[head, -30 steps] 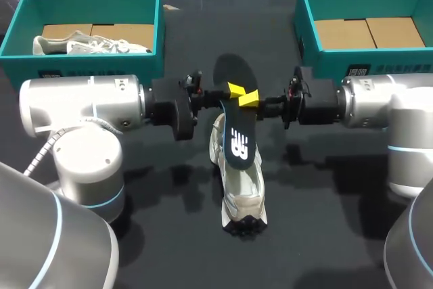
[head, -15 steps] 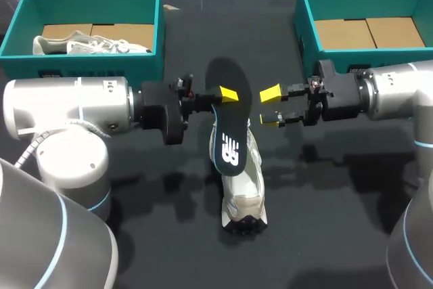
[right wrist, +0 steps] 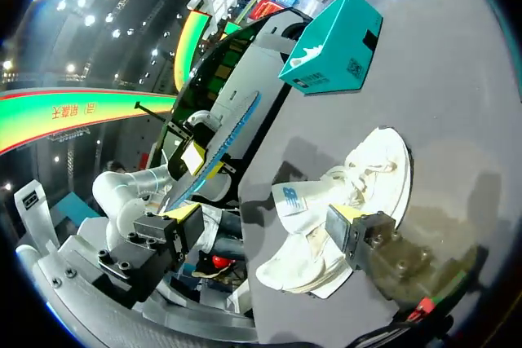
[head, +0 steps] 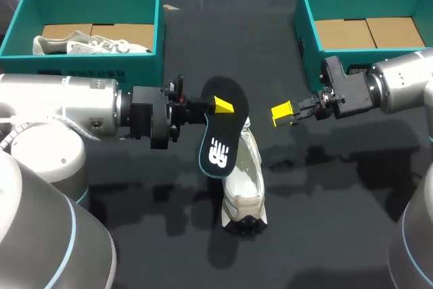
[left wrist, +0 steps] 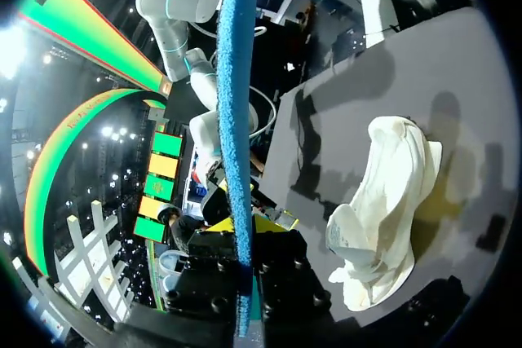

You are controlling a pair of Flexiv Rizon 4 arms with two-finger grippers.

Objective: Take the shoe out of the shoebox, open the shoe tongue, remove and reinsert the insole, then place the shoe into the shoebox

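Insole's out: left gripper point(head: 218, 105) pinching the black insole point(head: 222, 137) aloft, centre frame, over the pale shoe point(head: 245, 187) lying on the table point(head: 338, 235). Right gripper point(head: 279, 114) spread wide, empty, right of centre. Next, I'd say: feed it back into the shoe's mouth

Two teal shoeboxes: left shoebox point(head: 81, 64) and right shoebox point(head: 304, 32). Four cardboard panels point(head: 67, 32), two lying side by side in each box. Two pale shoes: boxed shoe point(head: 88, 45) in the left shoebox, loose shoe point(head: 245, 181) on the one dark table point(head: 325, 221). One insole point(head: 218, 147), black on top, blue underneath. Two grippers: left gripper point(head: 220, 105), right gripper point(head: 282, 113).
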